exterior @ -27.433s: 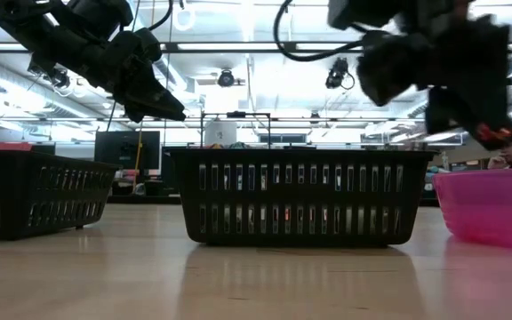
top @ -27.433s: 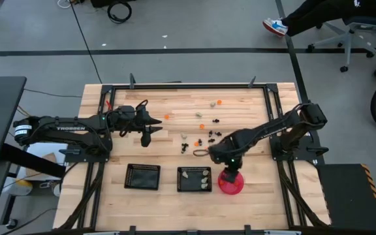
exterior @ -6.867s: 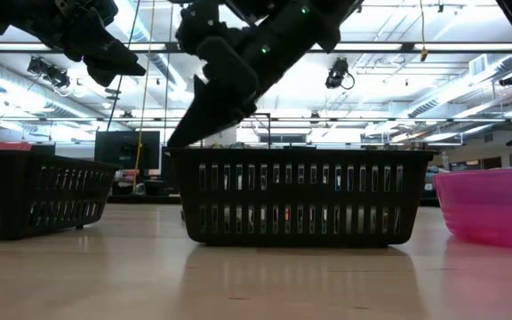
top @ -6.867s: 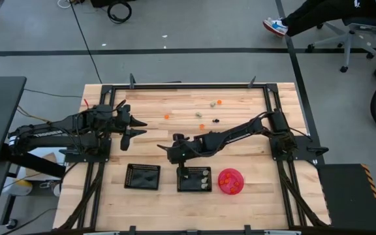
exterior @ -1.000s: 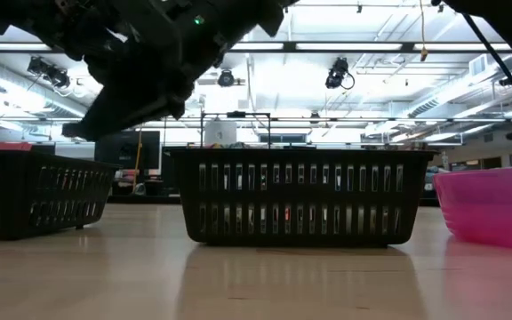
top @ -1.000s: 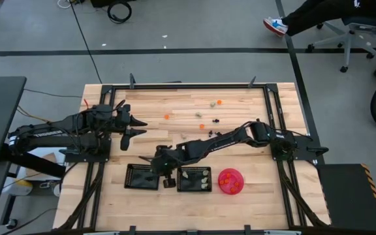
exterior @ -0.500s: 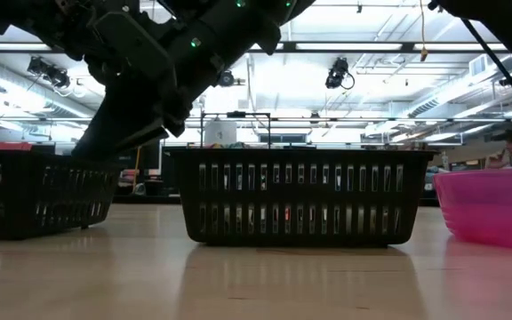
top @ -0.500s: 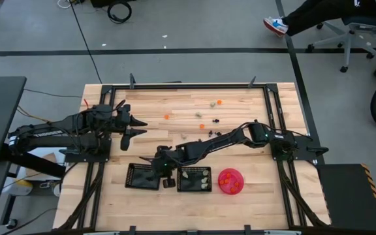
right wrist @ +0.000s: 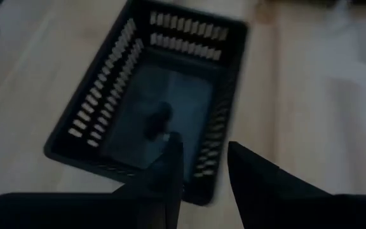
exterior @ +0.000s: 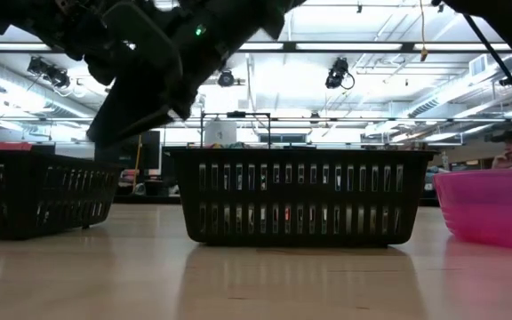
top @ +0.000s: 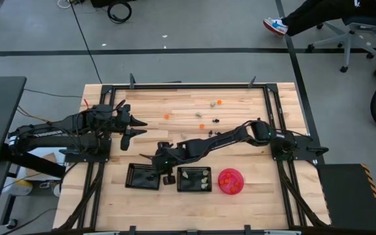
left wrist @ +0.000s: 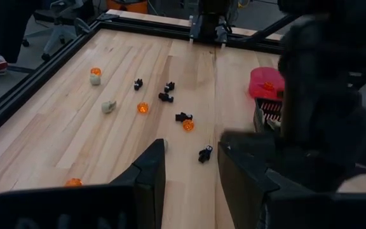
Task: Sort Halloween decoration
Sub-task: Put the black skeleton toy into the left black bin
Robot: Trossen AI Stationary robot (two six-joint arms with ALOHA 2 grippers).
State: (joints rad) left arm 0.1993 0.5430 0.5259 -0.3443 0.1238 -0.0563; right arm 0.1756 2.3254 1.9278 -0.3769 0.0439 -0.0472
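right wrist view: right claw (right wrist: 199, 166) spread above left tray (right wrist: 107, 149) holding black trinket (right wrist: 157, 121).

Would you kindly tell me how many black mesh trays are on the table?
2. One tray lies below the open right pincer; the other tray sits between it and the pink bowl. None seems hidden.

The trinkets (top: 201, 115) are too small in the high view to tell shapes; a dark blurred lump (right wrist: 158, 119) lies in the tray (right wrist: 100, 108) (kind unclear)
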